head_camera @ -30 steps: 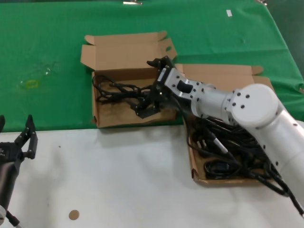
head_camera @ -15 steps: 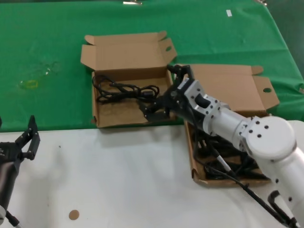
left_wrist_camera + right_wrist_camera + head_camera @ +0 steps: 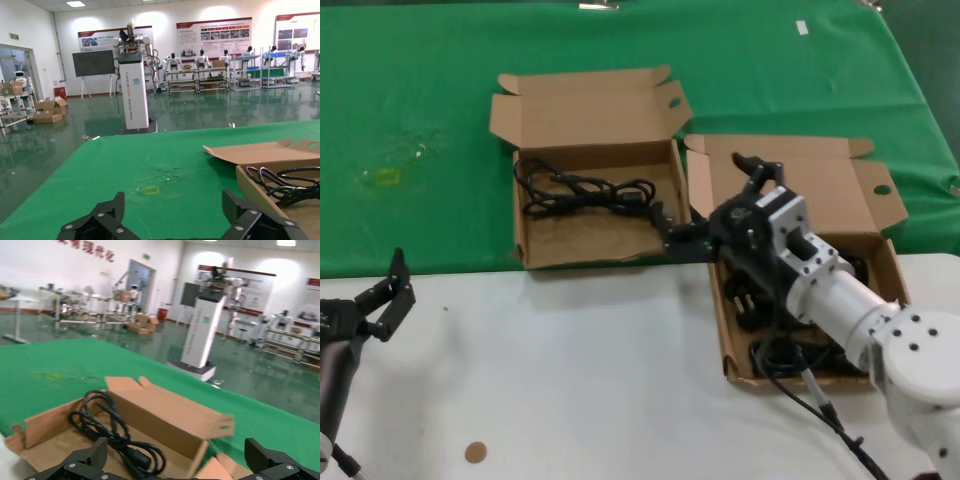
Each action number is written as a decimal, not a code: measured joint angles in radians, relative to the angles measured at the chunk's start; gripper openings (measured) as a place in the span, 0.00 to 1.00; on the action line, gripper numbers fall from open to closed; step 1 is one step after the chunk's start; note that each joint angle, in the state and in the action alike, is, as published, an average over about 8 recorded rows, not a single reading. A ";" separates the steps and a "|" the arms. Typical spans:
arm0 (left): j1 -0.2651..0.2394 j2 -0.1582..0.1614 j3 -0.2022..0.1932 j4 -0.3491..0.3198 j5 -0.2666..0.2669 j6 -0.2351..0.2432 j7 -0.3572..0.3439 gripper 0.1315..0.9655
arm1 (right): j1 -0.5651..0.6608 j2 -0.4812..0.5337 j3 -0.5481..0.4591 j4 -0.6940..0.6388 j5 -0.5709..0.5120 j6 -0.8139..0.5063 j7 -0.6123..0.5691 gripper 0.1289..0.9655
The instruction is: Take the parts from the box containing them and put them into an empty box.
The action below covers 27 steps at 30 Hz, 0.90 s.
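Your right gripper is spread and empty over the box seam; the tangled parts could snag and drag out together. Left gripper is parked with its claw apart.

right arm is glossy white, rounded, with small dark screws; both grippers black, silver-screwed; left arm dark grey.

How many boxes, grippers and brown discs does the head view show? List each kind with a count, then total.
Cardboard boxes: 2, the left box and the right box.
Grippers: 2, the left gripper and the right gripper.
Brown disc: 1.
Total: 5.
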State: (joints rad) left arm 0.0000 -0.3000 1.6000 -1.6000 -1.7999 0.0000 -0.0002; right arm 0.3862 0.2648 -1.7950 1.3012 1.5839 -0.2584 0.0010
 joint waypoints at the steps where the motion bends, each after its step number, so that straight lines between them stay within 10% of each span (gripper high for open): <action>1: 0.000 0.000 0.000 0.000 0.000 0.000 0.000 0.59 | -0.014 0.001 0.007 0.011 0.008 0.010 0.000 1.00; 27: 0.000 0.000 0.000 0.000 0.000 0.000 0.000 0.97 | -0.346 0.032 0.175 0.268 0.194 0.232 -0.001 1.00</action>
State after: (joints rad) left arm 0.0000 -0.3000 1.6000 -1.6000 -1.8000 0.0000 0.0003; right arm 0.0402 0.2964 -1.6202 1.5690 1.7775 -0.0268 0.0001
